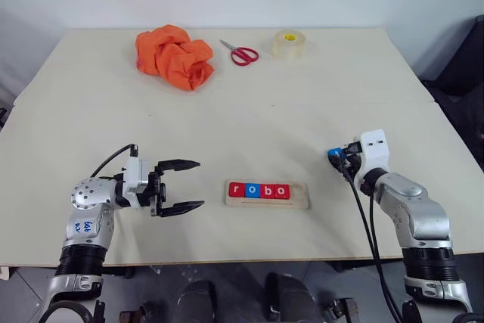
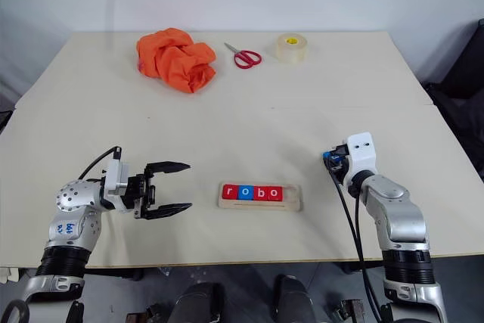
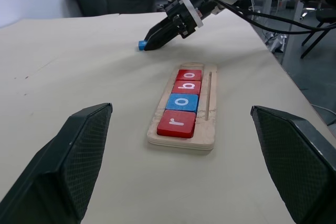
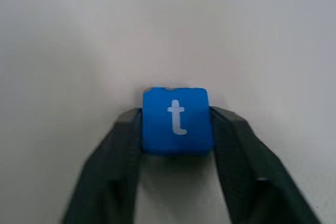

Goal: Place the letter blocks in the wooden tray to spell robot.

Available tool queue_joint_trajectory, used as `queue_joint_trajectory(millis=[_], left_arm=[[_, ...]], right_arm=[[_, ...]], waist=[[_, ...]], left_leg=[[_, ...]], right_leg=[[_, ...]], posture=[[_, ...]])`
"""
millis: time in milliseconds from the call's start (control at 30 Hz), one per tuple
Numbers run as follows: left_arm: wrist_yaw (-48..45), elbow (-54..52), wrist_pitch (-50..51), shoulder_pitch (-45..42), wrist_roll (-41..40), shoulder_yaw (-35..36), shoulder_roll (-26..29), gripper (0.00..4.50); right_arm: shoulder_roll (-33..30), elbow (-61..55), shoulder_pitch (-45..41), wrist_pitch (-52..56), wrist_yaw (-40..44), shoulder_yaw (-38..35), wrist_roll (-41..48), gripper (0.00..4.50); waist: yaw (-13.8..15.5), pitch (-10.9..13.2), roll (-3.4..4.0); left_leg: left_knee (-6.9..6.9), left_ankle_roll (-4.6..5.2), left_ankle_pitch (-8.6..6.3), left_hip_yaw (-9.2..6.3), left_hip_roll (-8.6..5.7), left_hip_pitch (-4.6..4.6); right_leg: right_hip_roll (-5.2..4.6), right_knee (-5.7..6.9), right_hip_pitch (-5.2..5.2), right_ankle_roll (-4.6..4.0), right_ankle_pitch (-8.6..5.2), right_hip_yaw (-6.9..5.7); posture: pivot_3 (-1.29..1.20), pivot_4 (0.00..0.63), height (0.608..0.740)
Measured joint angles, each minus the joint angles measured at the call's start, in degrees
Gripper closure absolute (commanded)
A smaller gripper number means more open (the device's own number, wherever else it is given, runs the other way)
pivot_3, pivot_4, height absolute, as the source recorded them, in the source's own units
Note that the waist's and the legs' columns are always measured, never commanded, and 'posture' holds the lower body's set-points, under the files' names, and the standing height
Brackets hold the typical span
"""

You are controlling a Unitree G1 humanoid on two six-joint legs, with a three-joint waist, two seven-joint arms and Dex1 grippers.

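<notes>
Blue t block [image 4: 176, 120] sits pinched in my right claw [image 4: 176, 129], bound for the wooden tray [image 1: 302, 196]'s empty end; left claw [image 1: 184, 185] gapes empty.

You see tiles in the pale wooden tray [image 1: 302, 203] run red r [image 1: 237, 190], blue o [image 1: 252, 191], red b [image 1: 267, 191], red o [image 1: 282, 191], all white-lettered; the t tile [image 4: 176, 120] is blue; on the beige surface [image 1: 302, 111], orange cloth [image 1: 175, 57] and red-handled scissors [image 1: 240, 53]
</notes>
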Motion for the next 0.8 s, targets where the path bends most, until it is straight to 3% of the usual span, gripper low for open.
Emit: queue_joint_trajectory(millis=[200, 467, 800], left_arm=[[-0.72, 0.45, 0.02, -0.32, -0.01, -0.12, 0.01, 0.0], [-1.95, 2.01, 0.42, -1.03, -0.01, -0.19, 0.21, 0.0], [-2.52, 2.03, 0.64, -1.57, 0.0, -0.23, 0.21, 0.0]], right_arm=[[3.73, -14.16, 3.91, 4.79, -6.34, -3.03, 0.66, 3.03], [11.79, -37.49, 14.65, 22.61, -12.96, -5.09, 6.05, 3.03], [16.62, -41.37, 17.51, 29.71, -17.43, -5.16, 6.22, 3.03]], waist=[[-0.02, 0.0, 0.01], [-0.05, 0.0, 0.01], [-0.08, 0.0, 0.01]], left_leg=[[-0.08, -0.01, 0.0, 0.0, 0.01, -0.06], [-0.09, -0.01, -0.02, -0.05, 0.02, -0.06], [-0.1, -0.01, -0.02, -0.09, 0.02, -0.06]], right_leg=[[0.03, -0.01, -0.09, -0.02, -0.02, 0.0], [0.03, -0.02, -0.08, -0.09, -0.05, -0.01], [0.04, -0.02, -0.08, -0.12, -0.07, -0.02]], posture=[[0.0, 0.15, 0.74], [0.0, 0.15, 0.74], [0.0, 0.15, 0.74]])
